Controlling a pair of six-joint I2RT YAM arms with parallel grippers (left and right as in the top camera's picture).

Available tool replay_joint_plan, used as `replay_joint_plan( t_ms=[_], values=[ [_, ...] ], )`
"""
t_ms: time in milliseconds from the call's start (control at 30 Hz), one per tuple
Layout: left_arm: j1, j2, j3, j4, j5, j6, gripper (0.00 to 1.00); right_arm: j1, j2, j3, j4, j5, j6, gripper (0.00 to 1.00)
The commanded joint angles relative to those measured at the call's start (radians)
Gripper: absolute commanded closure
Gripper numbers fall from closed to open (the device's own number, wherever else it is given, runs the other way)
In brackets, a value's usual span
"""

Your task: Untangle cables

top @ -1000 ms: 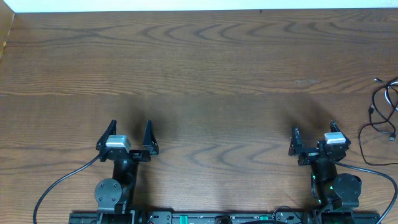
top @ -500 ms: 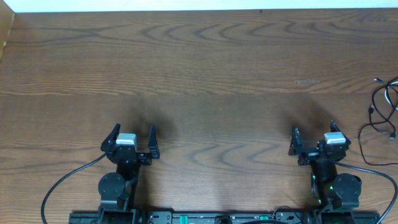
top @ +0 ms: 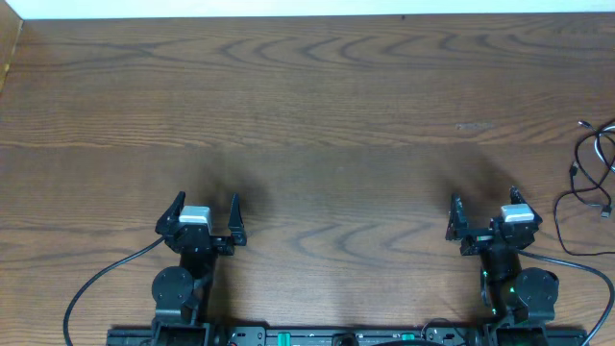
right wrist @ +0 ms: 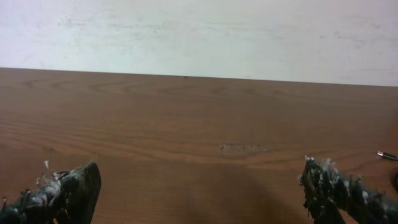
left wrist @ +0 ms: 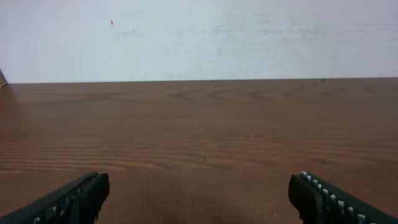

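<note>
The left gripper (top: pixel 205 200) and the right gripper (top: pixel 485 199) are both seen spread wide, with nothing held between the fingers. Ahead of each, only bare table (top: pixel 307 96) is shown. The cables (top: pixel 596 168) are found well off to the outer side of the right gripper and slightly ahead of it. They are seen as loose black and white loops, partly cut off by the overhead view's edge. One plug end (right wrist: pixel 387 155) is glimpsed beyond the right finger in the wrist view. Because the strands are thin and flat on the wood, one could be missed or the table scraped. If the wrong loop is pulled, the tangle could be tightened or the cords dragged out of view. The left gripper is placed well apart from them, so a long reach is judged necessary.
</note>
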Motion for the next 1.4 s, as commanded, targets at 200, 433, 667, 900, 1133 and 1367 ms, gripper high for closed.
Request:
replay_joint_plan(
  t_ms=[200, 433, 667, 900, 1133, 1367],
  values=[
    [-0.056, -0.009, -0.01, -0.045, 0.002, 0.017, 0.04, -0.006, -0.006, -0.001, -0.003, -0.01, -0.015, 0.01],
    [-0.06, -0.009, -0.01, -0.045, 0.002, 0.017, 0.04, -0.006, -0.006, -0.001, -0.003, -0.01, -0.015, 0.01],
    [-0.06, -0.009, -0.01, -0.045, 0.002, 0.017, 0.04, -0.006, -0.006, -0.001, -0.003, -0.01, -0.015, 0.01],
    [-0.059, -0.008, -0.01, -0.045, 0.002, 0.017, 0.04, -0.006, -0.006, -0.001, -0.003, -0.01, -0.015, 0.01],
    [-0.059, -0.007, -0.01, -0.045, 0.002, 0.017, 0.04, -0.006, -0.006, -0.001, -0.003, -0.01, -0.015, 0.01],
    [-0.059, -0.006, -0.01, -0.045, 0.002, 0.017, 0.04, -0.006, -0.006, -0.001, -0.003, -0.01, -0.015, 0.01]
  ],
)
